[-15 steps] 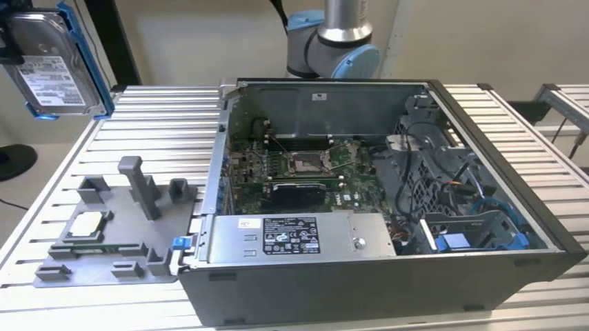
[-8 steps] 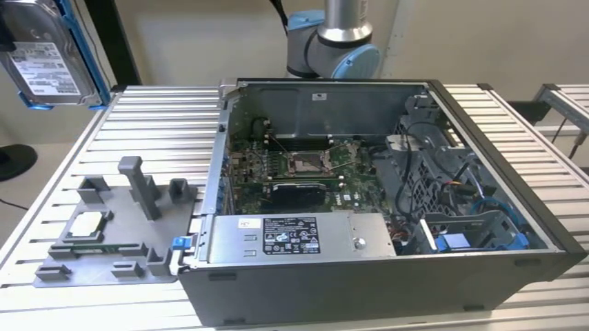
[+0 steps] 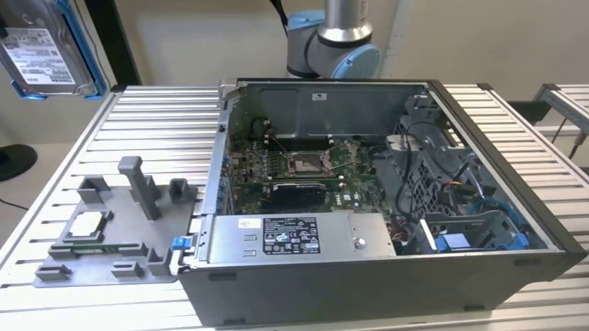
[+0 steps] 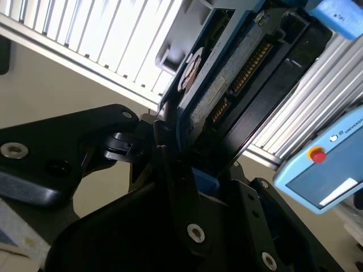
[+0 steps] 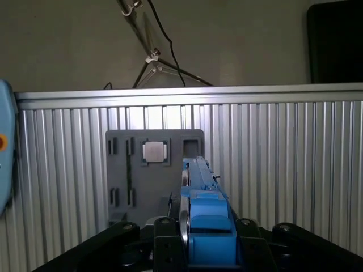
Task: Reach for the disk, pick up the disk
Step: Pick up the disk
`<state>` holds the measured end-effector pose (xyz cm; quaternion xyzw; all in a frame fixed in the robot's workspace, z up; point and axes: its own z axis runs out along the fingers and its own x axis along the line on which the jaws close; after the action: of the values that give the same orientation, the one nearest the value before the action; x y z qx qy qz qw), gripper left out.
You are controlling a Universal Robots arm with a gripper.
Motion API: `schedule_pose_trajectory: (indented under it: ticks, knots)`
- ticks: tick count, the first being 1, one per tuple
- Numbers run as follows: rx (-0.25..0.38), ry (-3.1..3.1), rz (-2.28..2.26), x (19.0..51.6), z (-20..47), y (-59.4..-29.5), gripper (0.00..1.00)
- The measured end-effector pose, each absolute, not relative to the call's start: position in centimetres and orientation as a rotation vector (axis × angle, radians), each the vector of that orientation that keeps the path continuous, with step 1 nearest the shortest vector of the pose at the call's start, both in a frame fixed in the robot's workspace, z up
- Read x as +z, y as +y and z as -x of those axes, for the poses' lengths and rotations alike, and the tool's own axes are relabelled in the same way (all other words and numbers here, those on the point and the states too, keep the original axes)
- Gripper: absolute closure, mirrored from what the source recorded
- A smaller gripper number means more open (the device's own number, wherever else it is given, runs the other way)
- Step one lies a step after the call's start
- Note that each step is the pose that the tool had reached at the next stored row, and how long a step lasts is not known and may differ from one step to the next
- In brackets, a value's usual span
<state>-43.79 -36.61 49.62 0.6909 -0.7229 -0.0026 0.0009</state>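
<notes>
The disk (image 3: 41, 52) hangs high at the exterior view's upper left, above the slatted table. Its white label faces the camera and a blue bracket runs along its edges. In the first wrist view the disk (image 5: 201, 215) is seen edge-on with its blue bracket end nearest. My gripper (image 5: 204, 229) is shut on it, with black fingers (image 5: 163, 226) on both flat sides. The second wrist view shows the disk (image 4: 238, 73) from its circuit-board side, rising out of the gripper (image 4: 178, 158).
An open computer case (image 3: 387, 207) takes up the middle and right of the table (image 3: 156, 138). A grey tray (image 3: 110, 227) with a small square chip (image 3: 90, 222) lies at the exterior view's left. A blue-grey pendant (image 4: 329, 170) lies beside the table. The arm's base (image 3: 332, 41) stands behind the case.
</notes>
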Motion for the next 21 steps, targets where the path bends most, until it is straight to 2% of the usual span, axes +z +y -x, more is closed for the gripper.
schedule_pose_trajectory:
  ticks: [21]
  knots:
    - [-0.008, -2.269, -2.17, 50.73, 43.79, -36.6, 1.0]
